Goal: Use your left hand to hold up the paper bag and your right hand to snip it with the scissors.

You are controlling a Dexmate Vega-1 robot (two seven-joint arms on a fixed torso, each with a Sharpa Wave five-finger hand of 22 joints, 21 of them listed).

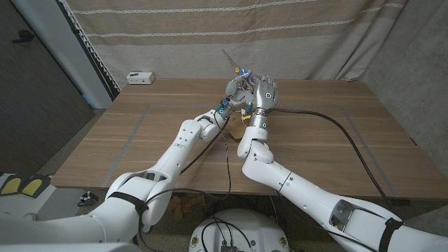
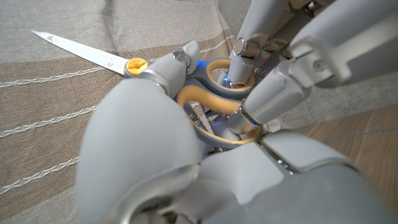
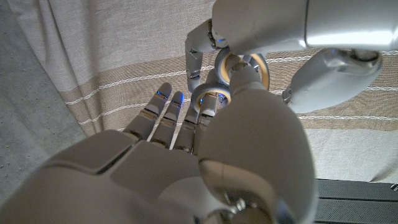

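My left hand (image 1: 236,89) is raised over the far middle of the table and grips the scissors (image 1: 234,64) by their blue and yellow handles (image 2: 214,93), with the blades (image 2: 81,53) pointing up and away. My right hand (image 1: 265,92) stands upright right beside it, fingers spread (image 3: 163,115). Its thumb (image 3: 249,118) reaches to a handle loop (image 3: 208,99), and two of its fingers (image 2: 280,87) touch the handles. A small tan bit (image 1: 241,119), perhaps the paper bag, shows under the hands, mostly hidden.
A white box (image 1: 140,77) sits at the table's far left edge. A black cable (image 1: 343,129) runs across the right half of the wooden table (image 1: 126,140). A striped beige curtain (image 1: 210,35) hangs behind.
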